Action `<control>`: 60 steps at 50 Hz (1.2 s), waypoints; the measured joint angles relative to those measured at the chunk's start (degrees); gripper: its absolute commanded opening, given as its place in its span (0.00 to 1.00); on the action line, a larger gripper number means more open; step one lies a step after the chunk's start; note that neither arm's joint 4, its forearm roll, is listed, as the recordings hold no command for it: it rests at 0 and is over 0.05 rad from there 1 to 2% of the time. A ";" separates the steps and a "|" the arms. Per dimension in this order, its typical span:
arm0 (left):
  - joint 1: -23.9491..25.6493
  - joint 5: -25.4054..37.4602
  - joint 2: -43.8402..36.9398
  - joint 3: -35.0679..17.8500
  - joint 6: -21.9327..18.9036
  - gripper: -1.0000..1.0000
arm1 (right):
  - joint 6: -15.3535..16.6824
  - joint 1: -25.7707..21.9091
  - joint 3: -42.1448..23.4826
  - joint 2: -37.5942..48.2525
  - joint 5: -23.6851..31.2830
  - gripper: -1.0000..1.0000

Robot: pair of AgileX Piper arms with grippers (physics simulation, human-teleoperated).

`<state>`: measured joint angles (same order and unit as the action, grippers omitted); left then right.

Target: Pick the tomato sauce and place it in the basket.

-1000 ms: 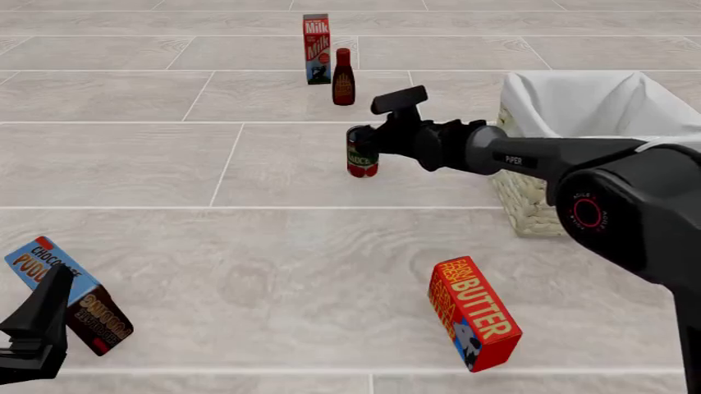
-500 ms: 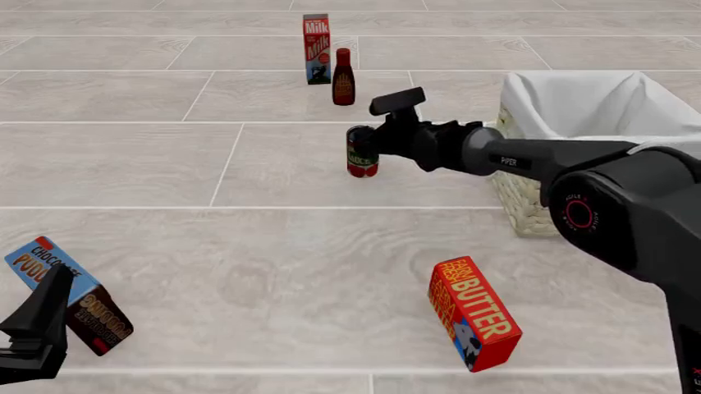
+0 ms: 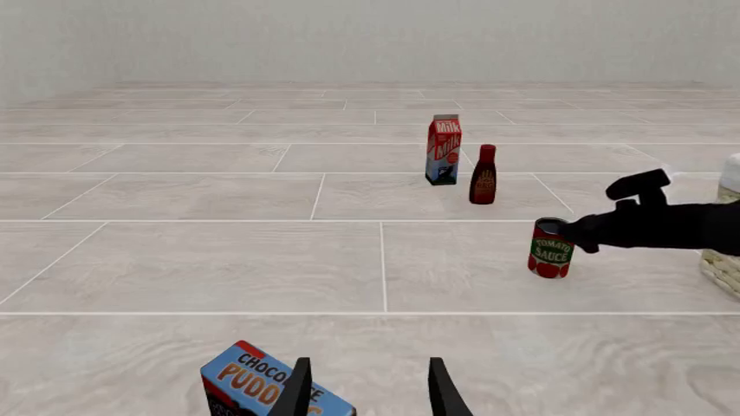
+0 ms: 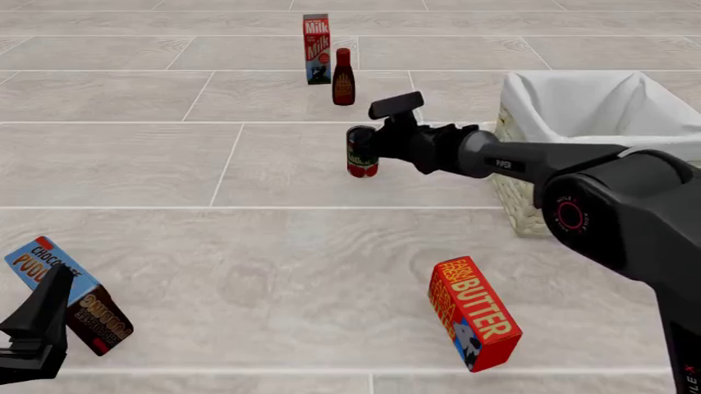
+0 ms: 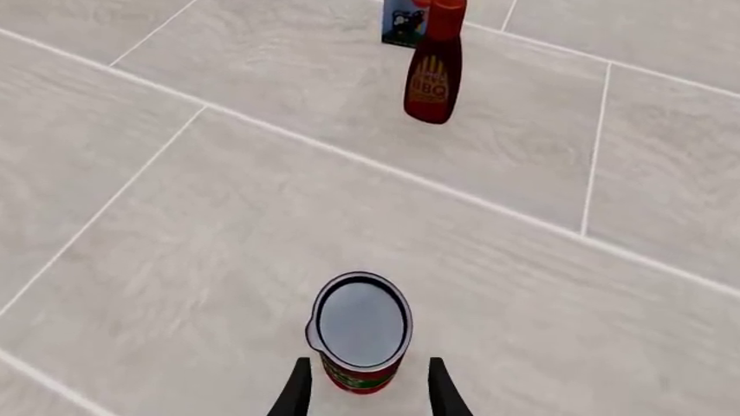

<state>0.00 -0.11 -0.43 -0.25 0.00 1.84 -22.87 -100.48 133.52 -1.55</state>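
The tomato sauce (image 4: pixel 362 151) stands on the floor left of the basket (image 4: pixel 526 205), right between the spread-apart fingers of the right gripper (image 5: pixel 366 390), and a crooked push might tip the little can over before it is squeezed tight.

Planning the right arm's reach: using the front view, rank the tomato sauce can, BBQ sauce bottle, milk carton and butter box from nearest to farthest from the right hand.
1. Tomato sauce can, at the right hand.
2. BBQ sauce bottle, beyond.
3. Milk carton, just past the bottle.
4. Butter box, back toward the camera.
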 measured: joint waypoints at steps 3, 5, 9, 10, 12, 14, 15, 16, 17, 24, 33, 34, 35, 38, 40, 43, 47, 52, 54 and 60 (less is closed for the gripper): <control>0.00 0.00 0.00 0.00 0.00 1.00 | -0.05 -0.01 -0.14 0.20 0.01 1.00; 0.00 0.00 0.00 0.00 0.00 1.00 | -0.09 -0.02 -0.21 0.34 0.00 1.00; 0.00 0.00 0.00 0.00 0.00 1.00 | -0.14 -0.04 -0.39 0.62 0.01 1.00; 0.00 0.00 0.00 0.00 0.00 1.00 | -0.15 -0.04 -0.45 0.69 0.03 1.00; 0.00 0.00 0.00 0.00 0.00 1.00 | -0.18 -0.03 -0.56 0.83 0.05 1.00; 0.00 0.00 0.00 0.00 0.00 1.00 | -0.20 -0.02 -0.65 0.95 0.07 1.00; 0.00 0.00 0.00 0.00 0.00 1.00 | -0.20 -0.02 -0.69 1.01 0.08 1.00; 0.00 0.00 0.00 0.00 0.00 1.00 | -0.22 -0.02 -0.74 1.08 0.07 1.00; 0.00 0.00 0.00 0.00 0.00 1.00 | -0.23 -0.02 -0.78 1.15 0.07 1.00; 0.00 0.00 0.00 0.00 0.00 1.00 | -0.35 -0.09 -0.92 1.54 0.03 1.00; 0.00 0.00 0.00 0.00 0.00 1.00 | -0.51 -0.17 -0.90 1.82 -0.10 1.00; 0.00 0.00 0.00 0.00 0.00 1.00 | -0.53 -0.18 -0.90 1.85 -0.12 1.00; 0.00 0.00 0.00 0.00 0.00 1.00 | -0.55 -0.18 -0.89 1.88 -0.14 1.00; 0.00 0.00 0.00 0.00 0.00 1.00 | -0.64 -0.20 -0.86 1.97 -0.21 1.00; 0.00 0.00 0.00 0.00 0.00 1.00 | -0.69 -0.22 -0.83 2.03 -0.26 1.00; 0.00 0.00 0.00 0.00 0.00 1.00 | -0.78 -0.23 -0.80 2.13 -0.35 1.00; 0.00 0.00 0.00 0.00 0.00 1.00 | -0.89 -0.23 -0.77 2.26 -0.44 1.00; 0.00 0.00 0.00 0.00 0.00 1.00 | -1.03 -0.21 -0.75 2.39 -0.52 1.00; 0.00 0.00 0.00 0.00 0.00 1.00 | -1.06 -0.20 -0.76 2.48 -0.56 1.00; 0.00 0.00 0.00 0.00 0.00 1.00 | -1.19 -0.16 -0.89 2.80 -0.63 1.00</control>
<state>0.00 -0.11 -0.43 -0.25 0.00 0.65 -23.03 -101.37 136.32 -2.19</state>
